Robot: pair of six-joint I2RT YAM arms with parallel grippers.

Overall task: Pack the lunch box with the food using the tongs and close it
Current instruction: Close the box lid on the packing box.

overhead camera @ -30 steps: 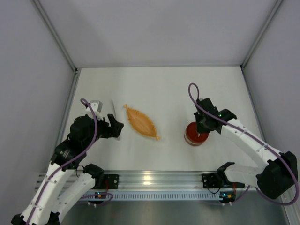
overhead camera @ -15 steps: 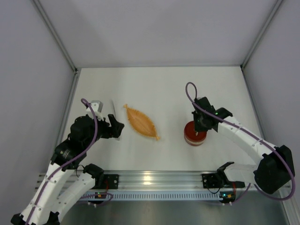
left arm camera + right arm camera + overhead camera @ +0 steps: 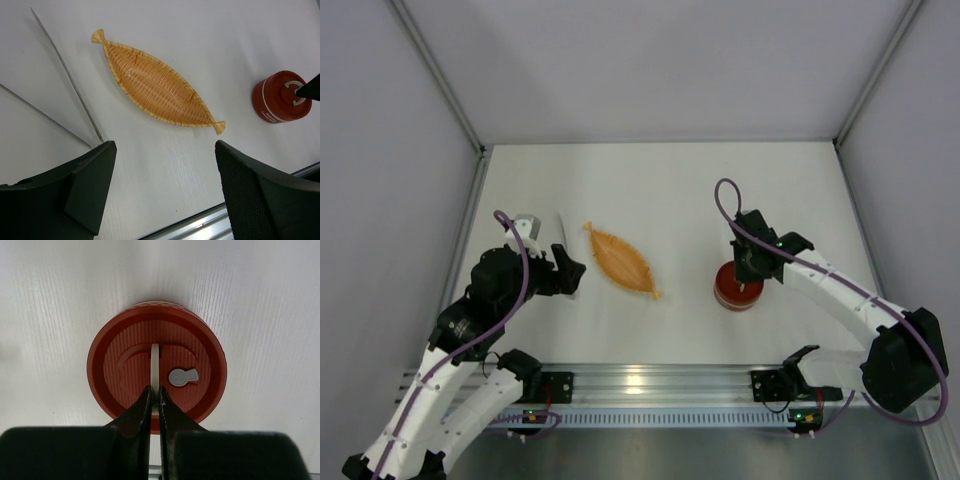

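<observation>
The shut right fingers (image 3: 146, 399) have edged left and sit on the red lid (image 3: 115, 365) of the lunch box (image 3: 732, 293), at the right of the counter (image 3: 670, 180), so closing looks nearly done; the left fingers (image 3: 95, 175) gape empty beside the tongs (image 3: 67, 75).

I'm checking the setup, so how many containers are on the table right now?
2. The empty orange woven dish sits left of centre; the red lunch box, its lid on, stands to its right. None looks hidden.
</observation>
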